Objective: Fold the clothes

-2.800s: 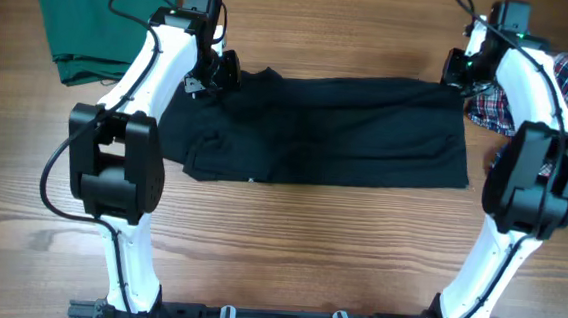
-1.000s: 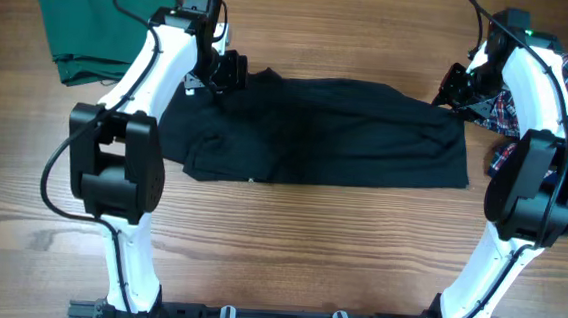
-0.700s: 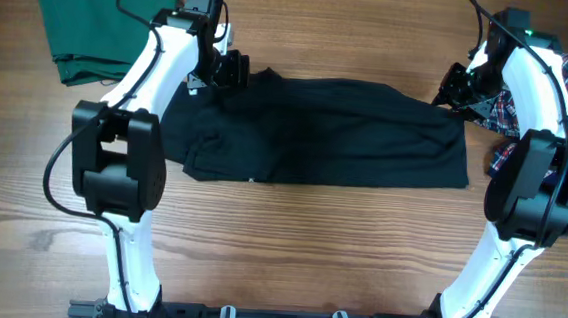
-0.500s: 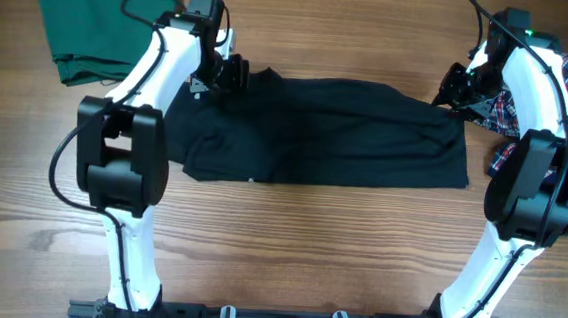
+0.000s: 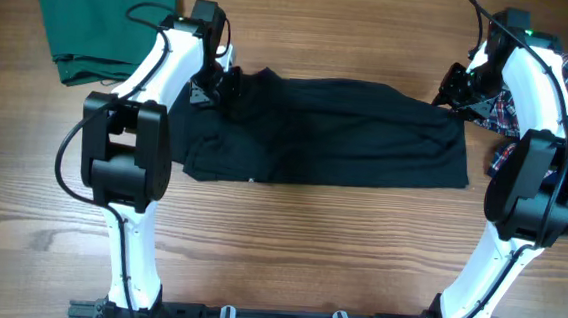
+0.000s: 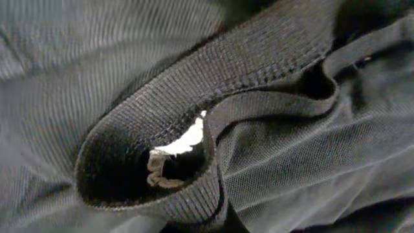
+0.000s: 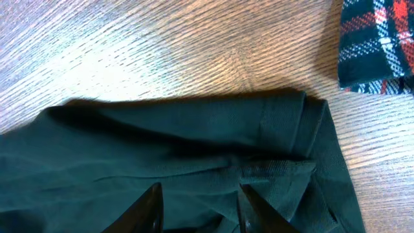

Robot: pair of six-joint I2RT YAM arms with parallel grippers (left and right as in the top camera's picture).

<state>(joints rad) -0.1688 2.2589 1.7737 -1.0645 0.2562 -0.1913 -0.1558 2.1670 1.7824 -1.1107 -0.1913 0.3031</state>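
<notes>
The black polo shirt (image 5: 346,133) lies spread sideways across the middle of the counter (image 5: 288,250). At its far left edge the left claw (image 5: 224,83) has just gone from wide to fully closed and nudged onto the collar (image 6: 259,58). Its fingers are out of the wrist view, so a pinch on the ribbing is likely, not certain. That readies one end for a fold. The right claw (image 7: 202,210) has shifted and opened, and is now still: half-open over the far right corner, gripping nothing.
</notes>
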